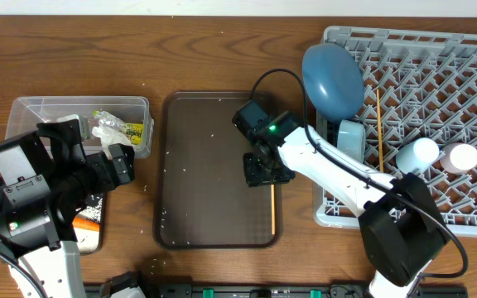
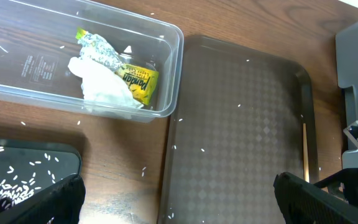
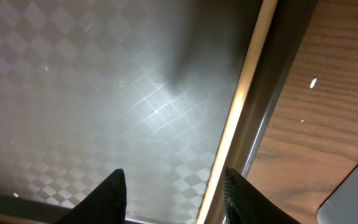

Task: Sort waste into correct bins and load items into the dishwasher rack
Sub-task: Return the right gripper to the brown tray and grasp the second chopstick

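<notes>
A wooden chopstick [image 1: 272,207] lies along the right inner edge of the dark brown serving tray [image 1: 214,124]. My right gripper [image 1: 265,170] hovers open just above it. In the right wrist view the chopstick [image 3: 241,112] runs between the open fingers [image 3: 176,199], close to the right one. My left gripper [image 2: 179,202] is open and empty over the table between the black tray [image 2: 36,158] and the serving tray. The clear tub [image 1: 23,108] holds the white tissue [image 2: 101,87] and the yellow-green wrapper [image 2: 135,81]. Rice grains [image 2: 11,180] lie in the black tray, with the carrot [image 1: 85,222].
The grey rack [image 1: 454,74] at the right holds the blue plate [image 1: 332,80], the light blue cup [image 1: 352,139], a white bowl [image 1: 416,153], a pink cup [image 1: 460,157] and another chopstick [image 1: 379,124]. Stray rice grains dot the serving tray and table.
</notes>
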Robot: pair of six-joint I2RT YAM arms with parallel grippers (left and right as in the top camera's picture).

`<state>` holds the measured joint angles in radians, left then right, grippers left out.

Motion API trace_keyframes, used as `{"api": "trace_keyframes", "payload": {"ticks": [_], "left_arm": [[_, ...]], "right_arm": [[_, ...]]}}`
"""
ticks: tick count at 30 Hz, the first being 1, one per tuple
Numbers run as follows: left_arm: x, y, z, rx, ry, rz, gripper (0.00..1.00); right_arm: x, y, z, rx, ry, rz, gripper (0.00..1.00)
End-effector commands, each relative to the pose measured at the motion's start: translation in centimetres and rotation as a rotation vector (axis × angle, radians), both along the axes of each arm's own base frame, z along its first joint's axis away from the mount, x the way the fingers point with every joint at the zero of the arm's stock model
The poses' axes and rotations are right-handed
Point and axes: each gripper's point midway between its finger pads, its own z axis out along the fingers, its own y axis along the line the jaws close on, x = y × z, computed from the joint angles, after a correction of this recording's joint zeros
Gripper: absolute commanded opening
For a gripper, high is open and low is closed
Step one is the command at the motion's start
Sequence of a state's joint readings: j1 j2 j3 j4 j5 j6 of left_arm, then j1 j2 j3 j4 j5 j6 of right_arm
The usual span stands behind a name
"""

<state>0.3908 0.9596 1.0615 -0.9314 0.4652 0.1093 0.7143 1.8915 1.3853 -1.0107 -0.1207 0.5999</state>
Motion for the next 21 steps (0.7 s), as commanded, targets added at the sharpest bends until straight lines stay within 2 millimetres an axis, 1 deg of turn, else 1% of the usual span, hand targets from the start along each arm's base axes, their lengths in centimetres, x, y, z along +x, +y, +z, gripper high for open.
{"api": "trace_keyframes", "payload": {"ticks": [1, 6, 11, 15, 16, 21], "left_arm": [[0.2, -0.2, 0.9, 0.011, -0.026, -0.020, 0.98], [0.2, -0.2, 0.9, 0.011, -0.026, -0.020, 0.98], [0.2, -0.2, 0.9, 0.011, -0.026, -0.020, 0.98], [0.2, -0.2, 0.9, 0.011, -0.026, -0.020, 0.98], [0.2, -0.2, 0.9, 0.011, -0.026, -0.020, 0.98], [0.2, -0.2, 0.9, 0.011, -0.027, -0.020, 0.98]], "right_arm": [[0.1, -1.1, -1.3, -0.060, 0.011, -0.041, 0.43], [-0.7, -2.6, -3.7, -0.148, 0.058, -0.094, 0.44], [-1.3, -2.8, -5.0, -0.166, 0.096, -0.101, 0.44], [-1.2, -2.7, -5.1, -0.161, 0.092, -0.084, 0.32], [-1.2, -2.7, -5.1, -0.160, 0.093, -0.082, 0.30], [-1.0, -2.7, -4.9, -0.158, 0.084, -0.077, 0.32]]}}
